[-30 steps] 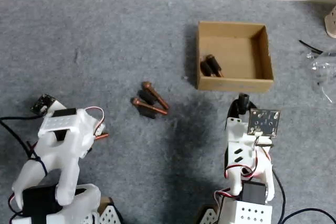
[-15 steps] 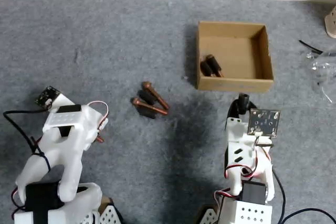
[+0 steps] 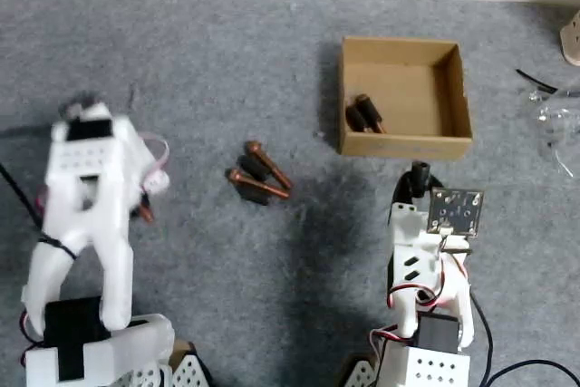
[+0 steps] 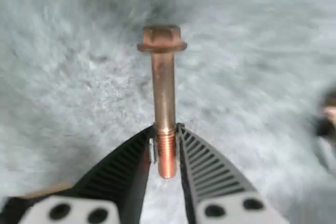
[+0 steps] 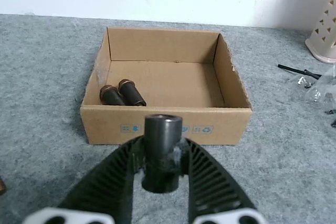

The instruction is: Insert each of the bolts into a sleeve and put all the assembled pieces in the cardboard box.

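A: How do the arms sit at the grey table?
B: Seen from above, the left arm stands at 8 o'clock and stretches toward 12. The right arm stands at 5 o'clock and also aims at 12. Its tip is just short of the cardboard box, which lies at 1 o'clock.
A: And the claws?
B: The left claw is clenched on the threaded end of a copper bolt, head pointing away. The right claw grips a black sleeve, whose open end sticks out past the fingertips.
A: What do the wrist cameras add?
B: From above, the left arm's white body covers most of the bolt, but its wrist view gives the grip plainly. The right wrist view looks into the box, where two assembled pieces lie side by side. From above they are by the box's 9 o'clock wall.
A: Anything smaller?
B: Two loose bolts and two separate sleeves lie close together near the table's middle.
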Tool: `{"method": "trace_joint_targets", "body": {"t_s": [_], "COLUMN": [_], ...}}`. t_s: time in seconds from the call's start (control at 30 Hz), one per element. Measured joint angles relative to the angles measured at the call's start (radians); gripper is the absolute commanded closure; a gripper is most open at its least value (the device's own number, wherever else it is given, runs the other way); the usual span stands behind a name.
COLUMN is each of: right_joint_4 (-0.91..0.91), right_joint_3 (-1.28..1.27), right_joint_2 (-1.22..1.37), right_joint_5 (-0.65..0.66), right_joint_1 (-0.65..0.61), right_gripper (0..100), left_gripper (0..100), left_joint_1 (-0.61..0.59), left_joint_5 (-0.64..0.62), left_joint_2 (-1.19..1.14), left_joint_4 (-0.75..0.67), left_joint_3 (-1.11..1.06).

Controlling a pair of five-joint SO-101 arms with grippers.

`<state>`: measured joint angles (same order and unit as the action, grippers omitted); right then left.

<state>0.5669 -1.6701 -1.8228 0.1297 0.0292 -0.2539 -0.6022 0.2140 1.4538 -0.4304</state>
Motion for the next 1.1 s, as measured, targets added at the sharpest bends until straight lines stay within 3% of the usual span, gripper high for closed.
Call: {"method": "trace_joint_targets", "body": {"t_s": [0.17, 0.33, 0.5, 0.67, 0.8, 1.1], "right_joint_4": [0.0, 0.0, 0.0, 0.0, 0.0, 0.0], "right_joint_3": [0.0, 0.0, 0.0, 0.0, 0.0, 0.0], "right_joint_2": [0.0, 0.0, 0.0, 0.0, 0.0, 0.0], "right_joint_5": [0.0, 0.0, 0.0, 0.0, 0.0, 0.0], "right_joint_1": [0.0, 0.0, 0.0, 0.0, 0.0, -0.003], "right_gripper": [98.9, 98.9, 98.9, 98.9, 98.9, 98.9], "left_gripper": [100, 99, 99, 99, 99, 99], "left_joint_1": [-0.002, -0.002, -0.003, -0.003, -0.003, -0.003], "left_joint_5": [0.138, 0.204, 0.293, 0.433, 0.476, 0.483], "left_joint_2": [0.0, 0.0, 0.063, 0.255, 0.462, 1.023], "left_joint_4": [0.221, 0.265, 0.288, 0.29, 0.295, 0.295], "left_joint_3": [0.422, 0.76, 0.905, 0.954, 0.924, 0.535]}}
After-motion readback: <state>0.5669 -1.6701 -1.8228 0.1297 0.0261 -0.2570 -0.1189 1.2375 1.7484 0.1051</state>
